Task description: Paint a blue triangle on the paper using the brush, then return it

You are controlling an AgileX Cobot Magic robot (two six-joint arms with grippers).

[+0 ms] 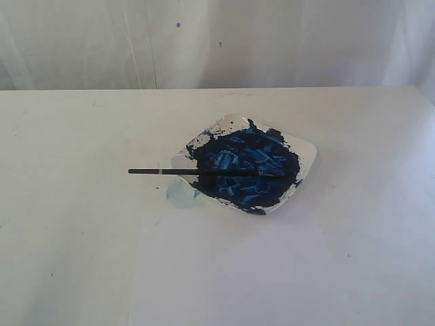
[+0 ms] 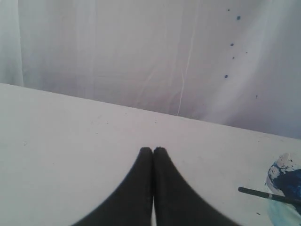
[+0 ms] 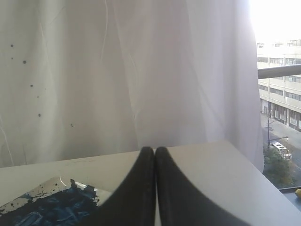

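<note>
Above the bench (image 1: 68,136), left hand (image 2: 153,149) and right hand (image 3: 154,149) both pinched shut, empty. Brush (image 1: 197,172) lies across the dish (image 1: 307,151), handle overhanging toward my left. Paper (image 1: 238,272) blank, nothing painted yet. Risk: thin handle rolls off the rim if I pinch off-centre.

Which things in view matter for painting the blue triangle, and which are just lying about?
For the job:
- thin black-handled paintbrush, lying across the white dish of dark-blue paint
- large plain white paper sheet, blank

Just there:
- pale blue smear beside the dish
- white curtain at the back, flecked with blue
</note>
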